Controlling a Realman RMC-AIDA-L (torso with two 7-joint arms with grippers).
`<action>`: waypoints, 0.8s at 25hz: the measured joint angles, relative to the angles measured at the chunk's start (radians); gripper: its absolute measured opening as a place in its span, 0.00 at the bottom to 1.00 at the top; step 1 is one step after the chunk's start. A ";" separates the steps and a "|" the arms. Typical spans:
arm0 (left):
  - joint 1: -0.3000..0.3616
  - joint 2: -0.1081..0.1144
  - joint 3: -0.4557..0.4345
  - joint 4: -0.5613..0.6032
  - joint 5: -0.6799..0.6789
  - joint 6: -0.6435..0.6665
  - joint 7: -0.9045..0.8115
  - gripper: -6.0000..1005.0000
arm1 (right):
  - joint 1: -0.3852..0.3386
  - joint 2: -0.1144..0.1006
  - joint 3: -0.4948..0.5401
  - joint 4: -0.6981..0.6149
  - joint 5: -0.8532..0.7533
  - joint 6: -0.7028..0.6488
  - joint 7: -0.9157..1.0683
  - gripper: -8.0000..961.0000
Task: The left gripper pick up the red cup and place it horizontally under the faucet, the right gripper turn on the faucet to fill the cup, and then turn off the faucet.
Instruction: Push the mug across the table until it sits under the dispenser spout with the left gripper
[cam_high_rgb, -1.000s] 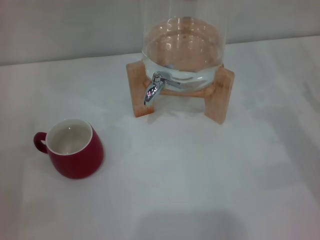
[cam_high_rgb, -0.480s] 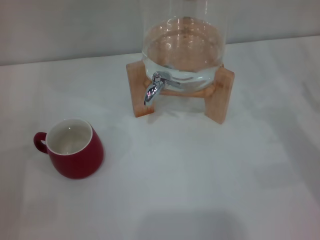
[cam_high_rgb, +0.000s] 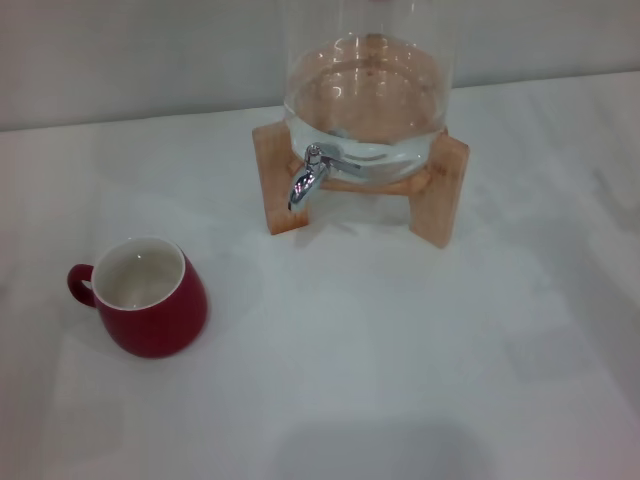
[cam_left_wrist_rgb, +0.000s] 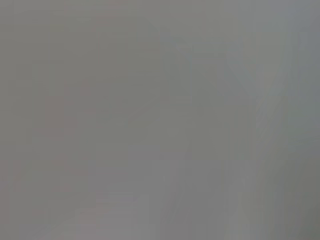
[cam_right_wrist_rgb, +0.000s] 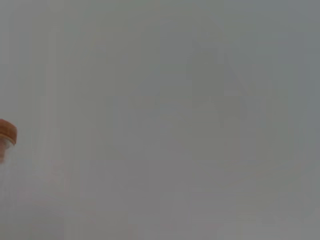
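Cup (cam_high_rgb: 150, 298) was seen upright on the table (cam_high_rgb: 400, 340), well apart from the faucet (cam_high_rgb: 306, 178). Neither gripper was in view; their openness could not be told. Rounded walls might be pushed aside by a misjudged approach.

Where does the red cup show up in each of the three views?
Head view: the cup stands upright on the table's near left, well clear of the faucet.
Left wrist view: not in it.
Right wrist view: not in it.
Shared landmark: none certain; an orange-brown bit at the right wrist picture's edge is unidentifiable.
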 joint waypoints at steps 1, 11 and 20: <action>0.000 0.000 0.000 -0.004 0.009 -0.001 0.002 0.88 | -0.001 0.000 -0.002 0.001 0.000 0.000 0.001 0.91; -0.002 0.000 0.000 -0.027 0.092 -0.015 0.005 0.88 | -0.002 0.000 -0.032 0.015 0.000 -0.016 0.013 0.91; 0.001 0.000 0.000 -0.036 0.144 -0.042 0.017 0.88 | -0.003 0.000 -0.053 0.022 0.000 -0.017 0.015 0.91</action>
